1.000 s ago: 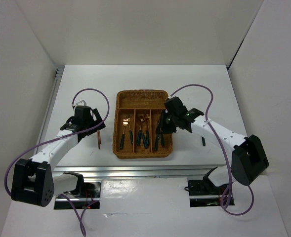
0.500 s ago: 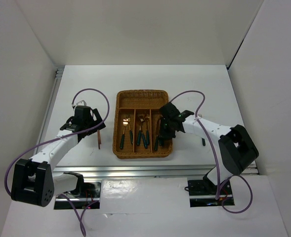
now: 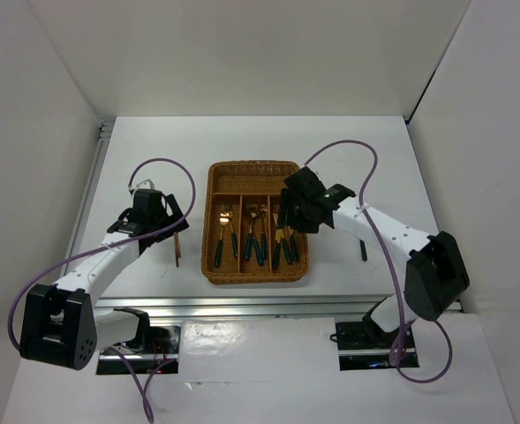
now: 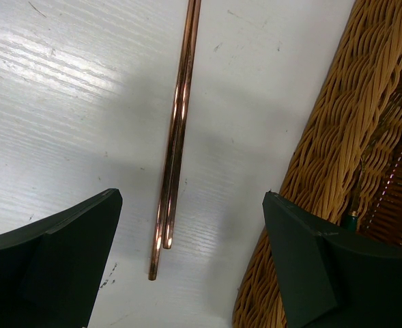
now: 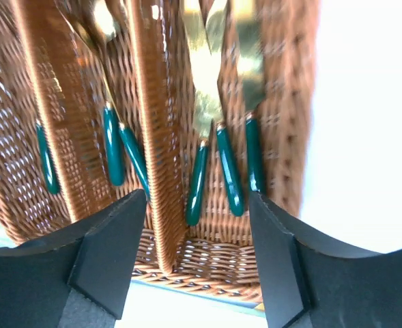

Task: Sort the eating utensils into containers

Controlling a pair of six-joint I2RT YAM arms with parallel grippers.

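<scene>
Right gripper is over the tray, jaws spread, empty. Three green-handled pieces lie in the right slot under it. Left gripper hangs spread over two chopsticks on the white table, just beside the tray.

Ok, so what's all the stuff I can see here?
Wicker tray: one, brown, middle of the table.
Utensils: several, green handles, gold heads, in the tray's long slots; three in the right-hand one.
Chopsticks: two, copper, on the table left of the tray.
Dark item: one, on the table right of the tray, too small to tell.
Table: one, white.
Cables: two, purple, one per arm.
Left claw: one, dark, open above the chopsticks.
Right claw: one, dark, open above the tray.
</scene>
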